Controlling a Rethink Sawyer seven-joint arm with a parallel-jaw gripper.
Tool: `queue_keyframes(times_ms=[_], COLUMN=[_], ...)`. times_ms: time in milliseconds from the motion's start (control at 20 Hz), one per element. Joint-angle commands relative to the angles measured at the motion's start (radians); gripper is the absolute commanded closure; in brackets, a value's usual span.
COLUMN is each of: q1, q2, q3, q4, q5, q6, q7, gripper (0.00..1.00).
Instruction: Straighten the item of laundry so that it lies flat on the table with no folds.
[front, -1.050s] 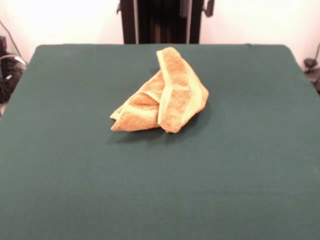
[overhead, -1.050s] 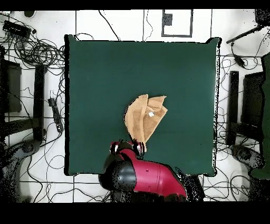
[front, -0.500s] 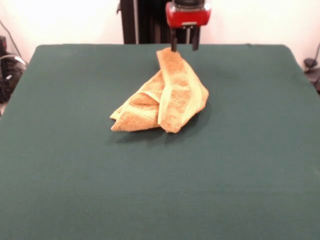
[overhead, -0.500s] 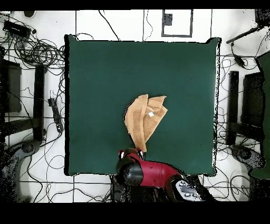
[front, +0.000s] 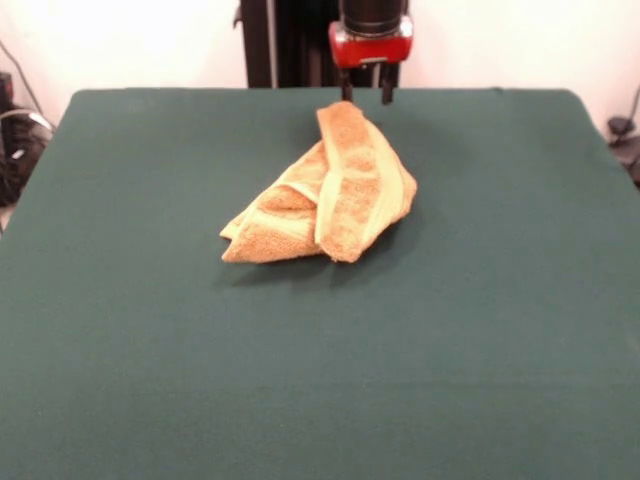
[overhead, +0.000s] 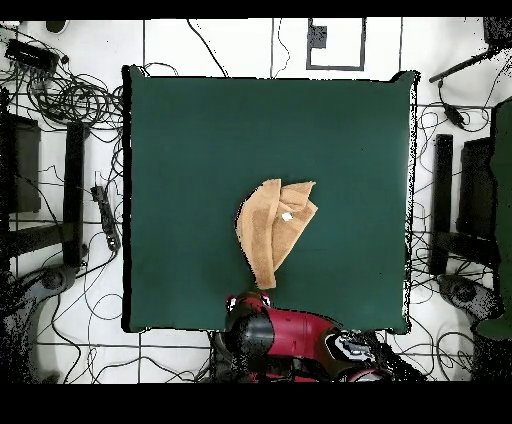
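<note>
Lying crumpled near the middle of the table, the towel is folded over itself, with one long doubled strip running toward the far edge and a shorter bunched flap beside it. A small white tag can be seen on it from overhead. None of the flattening is judged to be done yet.

The hand is hung just over the far tip of the long strip, its two dark fingers fully parted and holding nothing. That placement is judged to be chosen because the tip is a free end: a pinch taken there would let the strip be drawn out away from the bunched part, so that the fold is opened rather than dragged along whole.

Compared with half a second ago, the hand is seen lower in the front view and a little further toward the table's edge overhead; a second ago it was not shown in the front view at all. The towel has not been moved.
</note>
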Motion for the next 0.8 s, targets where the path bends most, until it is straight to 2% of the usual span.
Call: queue_keyframes(times_ms=[50,450,650,800], q1=[0.014,0.009,0.014,0.011], q2=[-0.036,-0.243,-0.306,-0.308], q3=[0.073,0.083,0.093,0.109], q4=[-0.079,-0.074,-0.08,-0.098], q5=[0.004,0.036,0.044,0.04], q6=[0.079,0.353,0.449,0.462], q7=[0.113,0.05,0.051,0.059], gripper=[0.0,0.0,0.0,0.0])
